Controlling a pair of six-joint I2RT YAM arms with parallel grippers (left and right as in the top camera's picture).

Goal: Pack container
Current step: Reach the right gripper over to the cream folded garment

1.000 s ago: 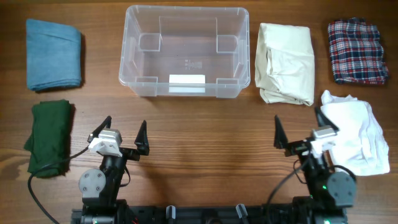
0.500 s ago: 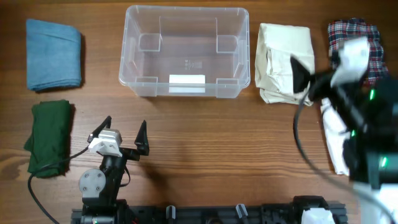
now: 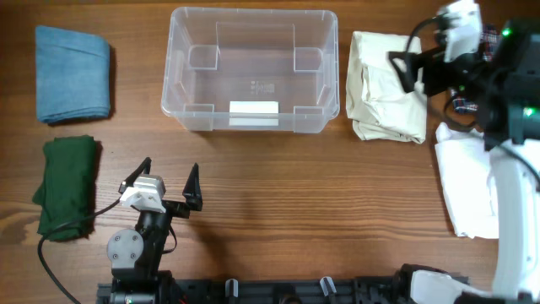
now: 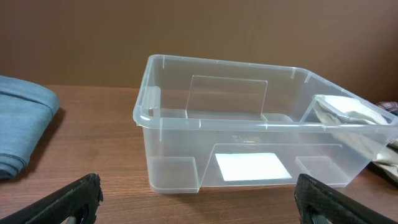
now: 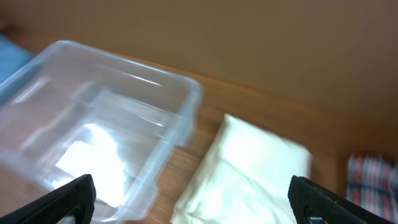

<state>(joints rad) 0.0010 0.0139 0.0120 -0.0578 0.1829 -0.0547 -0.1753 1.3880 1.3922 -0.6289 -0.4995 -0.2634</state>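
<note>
Overhead: my right gripper (image 3: 426, 76) just swung up from its spot by the white cloth (image 3: 472, 186) and now hangs over the cream cloth (image 3: 384, 84), just right of the container (image 3: 173, 84), which sits empty at back-centre. Meanwhile my left gripper (image 3: 169, 176) hasn't budged.

Left wrist: jaws wide, container dead ahead.

Right wrist: jaws wide too, holding nothing, cream cloth below. Guessing that's the first thing I pack.

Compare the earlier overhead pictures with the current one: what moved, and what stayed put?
The right claw swung from the table's near edge to the far right, now open and empty by the cream cloth. The left claw and the bin stayed put.
</note>
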